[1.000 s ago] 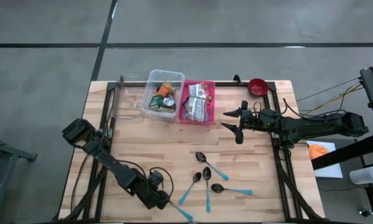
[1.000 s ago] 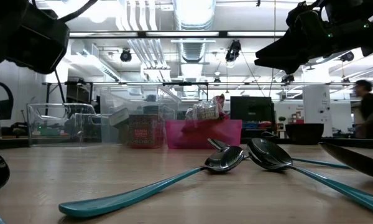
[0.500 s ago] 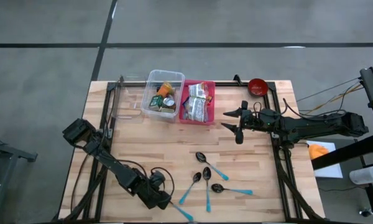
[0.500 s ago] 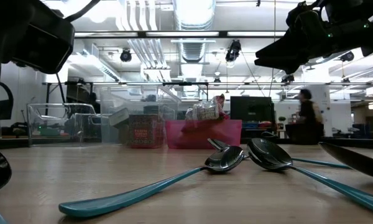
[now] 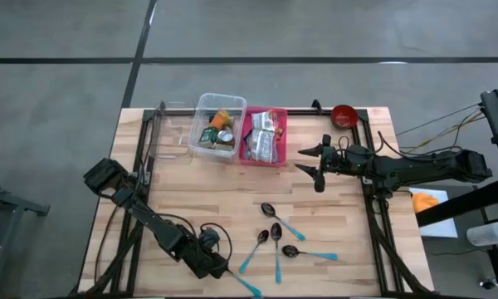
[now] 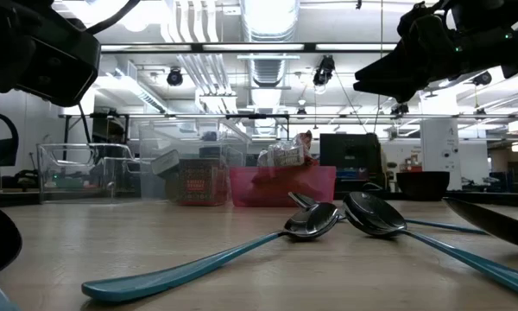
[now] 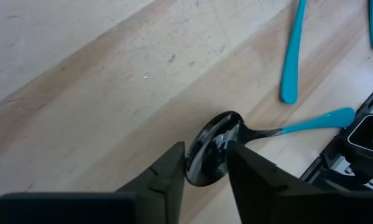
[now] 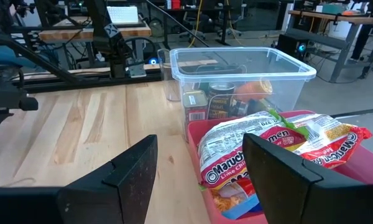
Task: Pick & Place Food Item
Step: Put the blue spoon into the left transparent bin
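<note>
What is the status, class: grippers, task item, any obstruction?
Left gripper straddling spoon bowl. Right gripper open, facing pink bin of noodle packs. Nothing blocking.

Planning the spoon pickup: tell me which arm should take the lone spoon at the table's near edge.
Left. The left gripper already has its fingers either side of that spoon's bowl; the right gripper hangs by the pink bin.

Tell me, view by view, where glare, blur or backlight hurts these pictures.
Low view: bright ceiling lights backlight the arms into silhouettes. Left wrist view: the spoon bowl mirrors the lights; the near fingers are blurred. High view: even, soft shadows. Right wrist view: clear.
</note>
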Controlling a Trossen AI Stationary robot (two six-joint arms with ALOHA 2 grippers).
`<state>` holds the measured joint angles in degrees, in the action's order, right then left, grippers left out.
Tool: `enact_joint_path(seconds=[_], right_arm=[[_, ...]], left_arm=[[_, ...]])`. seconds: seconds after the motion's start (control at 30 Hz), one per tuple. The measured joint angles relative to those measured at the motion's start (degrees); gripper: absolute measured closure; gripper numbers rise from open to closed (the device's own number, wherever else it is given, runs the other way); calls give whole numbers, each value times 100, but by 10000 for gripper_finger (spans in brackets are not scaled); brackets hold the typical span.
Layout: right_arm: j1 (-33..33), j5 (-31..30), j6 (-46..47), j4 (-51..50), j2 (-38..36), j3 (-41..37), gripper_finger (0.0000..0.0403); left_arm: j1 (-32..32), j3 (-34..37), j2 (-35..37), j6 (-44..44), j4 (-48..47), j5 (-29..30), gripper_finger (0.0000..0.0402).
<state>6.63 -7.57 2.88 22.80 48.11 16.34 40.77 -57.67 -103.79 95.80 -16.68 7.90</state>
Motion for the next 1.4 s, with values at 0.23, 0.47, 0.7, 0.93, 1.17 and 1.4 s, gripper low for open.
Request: enact_joint_path(seconds=[0.23, 0.47, 0.7, 0.93, 1.17, 1.4], right_arm=[[-1, 0, -2, 0, 0, 0, 168], [-2, 0, 0, 1, 1, 0, 168], [0, 0, -2, 1, 1, 2, 168], [0, 0, 2, 1, 1, 2, 168], [0, 0, -3, 1, -1, 0, 168], [-1, 2, 2, 1, 1, 2, 168]], left_arm=[[0, 0, 0, 1, -51, 0, 337], [0, -2, 7, 44, -89, 2, 392], [0, -2, 9, 38, -93, 4, 396], [0, -32, 23, -206, -97, 99, 398], [0, -33, 98, -607, -73, 454, 399], [0, -28, 270, -980, -79, 947, 400]])
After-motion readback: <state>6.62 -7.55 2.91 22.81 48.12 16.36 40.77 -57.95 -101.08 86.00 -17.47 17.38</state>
